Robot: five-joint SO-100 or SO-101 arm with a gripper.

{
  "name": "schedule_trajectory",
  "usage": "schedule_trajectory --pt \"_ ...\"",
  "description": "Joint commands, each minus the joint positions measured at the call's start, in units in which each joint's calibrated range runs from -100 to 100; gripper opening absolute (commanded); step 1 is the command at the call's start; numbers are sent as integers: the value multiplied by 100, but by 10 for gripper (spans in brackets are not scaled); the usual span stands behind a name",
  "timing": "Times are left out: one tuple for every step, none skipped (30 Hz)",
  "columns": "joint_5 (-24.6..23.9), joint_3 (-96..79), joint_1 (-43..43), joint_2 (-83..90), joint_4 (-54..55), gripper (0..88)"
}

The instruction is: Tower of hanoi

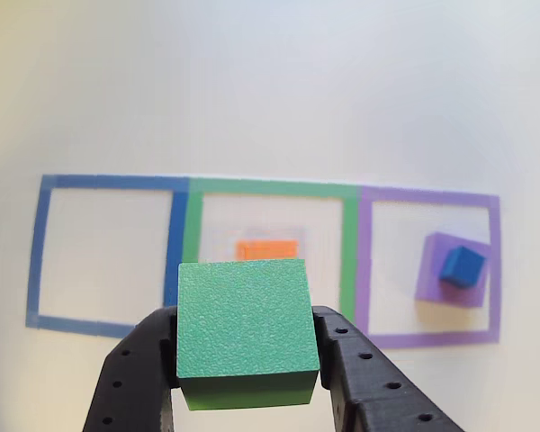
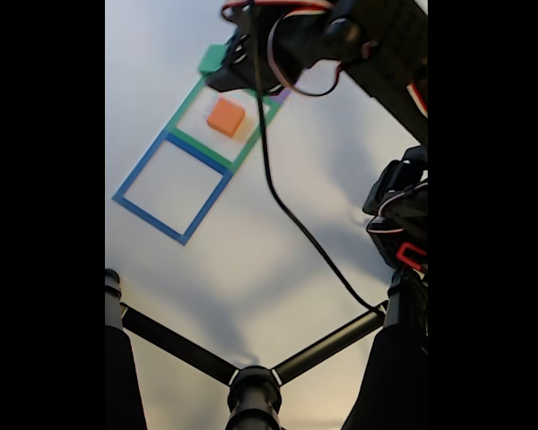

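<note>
In the other view my black gripper point(image 1: 247, 337) is shut on the green block point(image 1: 246, 328), held above the table in front of the taped squares. Behind it the orange block point(image 1: 267, 249) lies inside the green taped square, partly hidden by the green block. The purple block point(image 1: 452, 270) lies in the purple taped square at the right with the blue cube point(image 1: 461, 266) on top. In the fixed view the green block point(image 2: 212, 59) shows at the gripper point(image 2: 221, 64), up and left of the orange block point(image 2: 225, 116).
Three taped outlines lie in a row on the white table: blue point(image 1: 38, 252), green point(image 1: 349, 256) and purple point(image 1: 493, 270). The blue outline point(image 2: 172, 188) has nothing inside. A black cable point(image 2: 282, 202) and tripod legs point(image 2: 251, 381) cross the fixed view.
</note>
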State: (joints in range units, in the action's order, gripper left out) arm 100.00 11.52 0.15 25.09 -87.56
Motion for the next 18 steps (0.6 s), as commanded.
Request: schedule_trajectory --pt "0 806 568 311 -669 13" --pt "0 842 690 335 -718 13" --pt "0 842 797 367 -750 13" --pt "0 842 927 407 -815 12" --pt "0 833 1033 455 -864 12" --pt "0 833 1125 495 -928 12" --pt "0 833 1216 519 -1001 12" --pt "0 824 1308 559 -1066 12" --pt "0 806 1407 600 -1139 12" --pt "0 761 1514 672 -1204 12" --pt "0 670 1598 736 -1195 11" --pt "0 515 1666 808 -1139 11" --pt "0 288 1743 896 -1050 12" --pt "0 25 1781 992 -920 14" --pt "0 -303 1811 1088 -750 16" --pt "0 -621 1819 1160 -564 17" --pt "0 -1066 1819 1281 -216 19" --pt "0 -1520 1804 1401 156 19"
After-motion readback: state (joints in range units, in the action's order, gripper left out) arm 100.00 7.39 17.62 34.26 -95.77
